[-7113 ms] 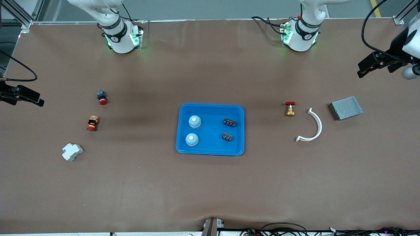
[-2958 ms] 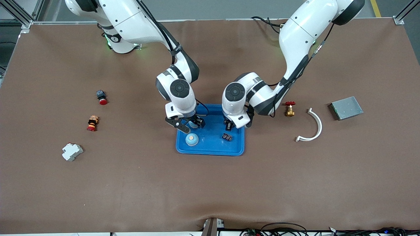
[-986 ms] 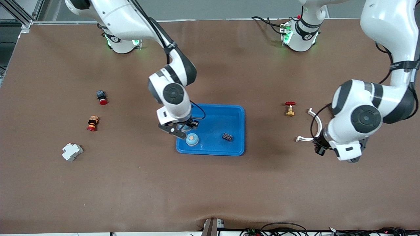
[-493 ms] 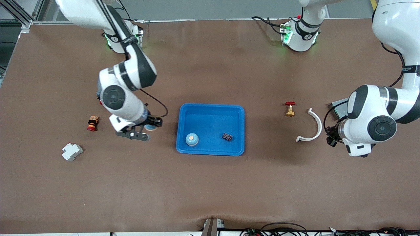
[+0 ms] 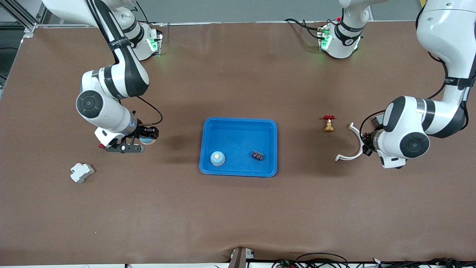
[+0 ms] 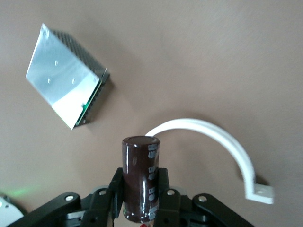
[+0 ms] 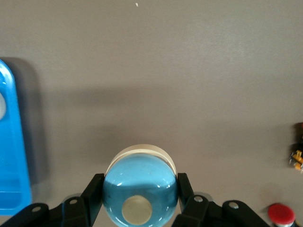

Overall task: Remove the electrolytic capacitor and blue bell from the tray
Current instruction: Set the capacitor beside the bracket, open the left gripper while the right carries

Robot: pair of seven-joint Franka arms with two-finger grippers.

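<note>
Nearest the front camera lies a white block point(image 5: 81, 172), toward the right arm's end of the table. A little farther from the camera, at the middle of the table, is the blue tray point(image 5: 238, 128), which holds a second bell point(image 5: 217, 158) and a small black part point(image 5: 257, 155). The right gripper point(image 5: 145, 139) hangs over bare table between the tray and a red-capped button point(image 7: 280, 213); the front view shows only a sliver of blue in it, while the right wrist view shows its fingers point(image 7: 93, 190) clenched on either side of a light blue bell point(image 7: 140, 188) with a cream button on top. The left gripper point(image 5: 367, 146) is over the table at the left arm's end, beside the white curved bracket point(image 5: 354, 143). The front view hides what it carries under the wrist, but the left wrist view shows a dark brown capacitor point(image 6: 141, 177) grasped upright between the fingers point(image 6: 164, 195), above the bracket's arc and near a silver metal box point(image 6: 66, 93). Farther still from the front camera stands a brass valve point(image 5: 328, 123) with a red handle, between the tray and the bracket.
</note>
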